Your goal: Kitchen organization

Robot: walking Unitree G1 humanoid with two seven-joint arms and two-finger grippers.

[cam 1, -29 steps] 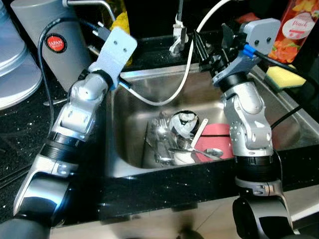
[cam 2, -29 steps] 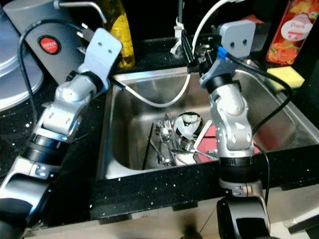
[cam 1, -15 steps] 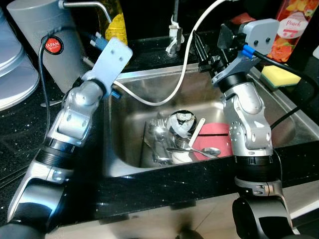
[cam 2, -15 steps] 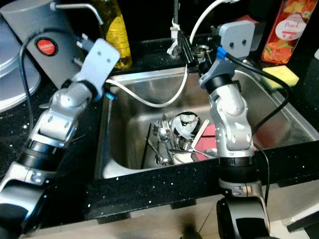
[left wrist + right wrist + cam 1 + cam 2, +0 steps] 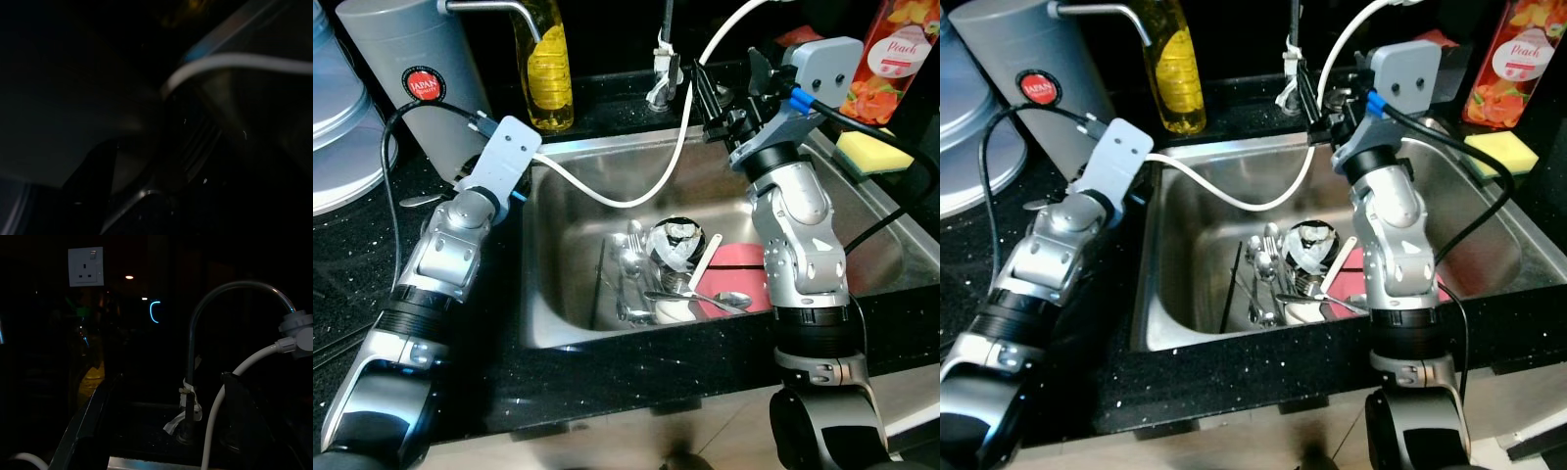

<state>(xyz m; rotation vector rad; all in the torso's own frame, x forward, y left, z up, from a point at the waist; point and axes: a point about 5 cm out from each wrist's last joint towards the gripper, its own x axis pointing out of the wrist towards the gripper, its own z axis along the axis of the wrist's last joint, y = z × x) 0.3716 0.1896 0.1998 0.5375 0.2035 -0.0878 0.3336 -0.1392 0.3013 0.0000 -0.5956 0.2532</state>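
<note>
1. The right tool (image 5: 166, 431) hovers at the faucet (image 5: 230, 289) behind the sink (image 5: 862, 211); its two fingers stand apart, holding nothing.
2. The left tool (image 5: 480, 122) sits on the counter (image 5: 352, 255) beside the grey canister (image 5: 406, 59); whether it is open or closed, I cannot tell.
3. Below and in front of the right tool, the sink holds one heap of cutlery (image 5: 631, 269), one shiny round bowl (image 5: 674, 240), one pink board (image 5: 739, 274) and one white hose (image 5: 636, 186).
4. The cutlery is likely light, stiff, and slippery if wet; take handles singly. The bowl looks slick; grip its rim.
</note>
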